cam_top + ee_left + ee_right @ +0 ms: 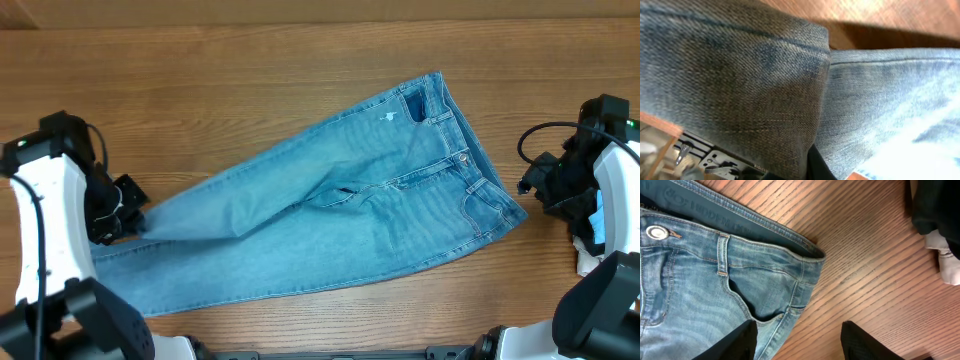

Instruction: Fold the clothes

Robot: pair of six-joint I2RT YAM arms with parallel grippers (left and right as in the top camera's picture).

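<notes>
Covering the wood-grain table (250, 40), jeans (350, 190) seem pinched in the left gripper's (126, 212) closed jaws; bare wood lies between the right gripper's (800, 347) parted ones.

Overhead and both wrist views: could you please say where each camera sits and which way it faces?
Overhead: above the table, looking straight down at the jeans; both arms show, left gripper and right gripper.
Left wrist: on the left arm, close up on a leg hem; hardly any of its gripper shows.
Right wrist: on the right arm, facing down at the waistband corner; its two fingers show.
Overhead and right wrist share the waistband button.
</notes>
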